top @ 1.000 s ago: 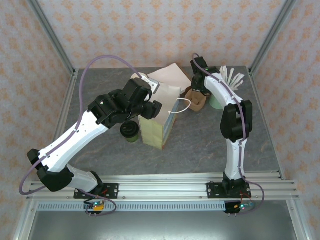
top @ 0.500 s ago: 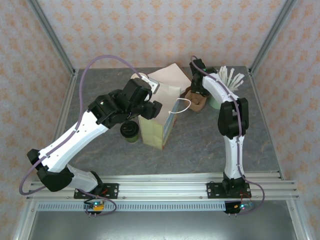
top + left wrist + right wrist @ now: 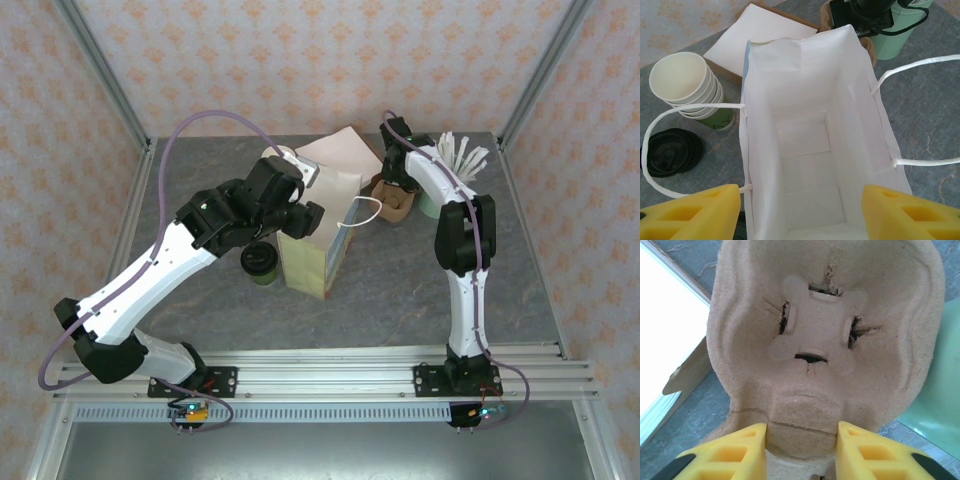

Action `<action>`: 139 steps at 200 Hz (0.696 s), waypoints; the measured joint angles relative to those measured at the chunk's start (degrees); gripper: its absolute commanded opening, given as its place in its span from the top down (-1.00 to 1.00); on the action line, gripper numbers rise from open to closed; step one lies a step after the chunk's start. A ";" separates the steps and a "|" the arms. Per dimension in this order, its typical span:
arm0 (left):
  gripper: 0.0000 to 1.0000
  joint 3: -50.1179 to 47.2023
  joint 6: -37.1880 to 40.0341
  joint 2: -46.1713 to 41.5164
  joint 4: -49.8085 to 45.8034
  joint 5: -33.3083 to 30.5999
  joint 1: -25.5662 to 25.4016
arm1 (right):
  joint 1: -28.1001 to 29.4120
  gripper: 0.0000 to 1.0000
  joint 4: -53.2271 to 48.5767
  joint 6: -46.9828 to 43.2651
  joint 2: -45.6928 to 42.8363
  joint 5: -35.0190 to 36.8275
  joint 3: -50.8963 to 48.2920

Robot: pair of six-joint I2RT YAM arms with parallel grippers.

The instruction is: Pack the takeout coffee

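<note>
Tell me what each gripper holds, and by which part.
Right gripper straddles the near rim of the pulp cup carrier; grip cannot be told. Left gripper flanks the open mouth of the paper bag; contact unclear.

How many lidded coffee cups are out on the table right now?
1. The takeout coffee stands on the table just left of the paper bag, near its front end. More could be hidden behind the bag.

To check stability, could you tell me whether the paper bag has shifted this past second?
No; the paper bag keeps its place beside the takeout coffee.
</note>
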 measured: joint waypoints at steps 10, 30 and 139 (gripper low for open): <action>-0.32 -0.02 0.00 -0.04 0.00 0.00 0.15 | -0.07 0.50 0.39 -0.04 -0.28 -0.17 -0.31; -0.32 -0.02 0.00 -0.07 0.02 0.00 0.52 | -0.31 0.55 1.81 -0.02 -1.62 -0.79 -2.27; -0.32 -0.87 0.42 -0.94 0.22 0.04 0.57 | -0.68 0.57 5.22 -5.64 -12.44 -6.16 -17.75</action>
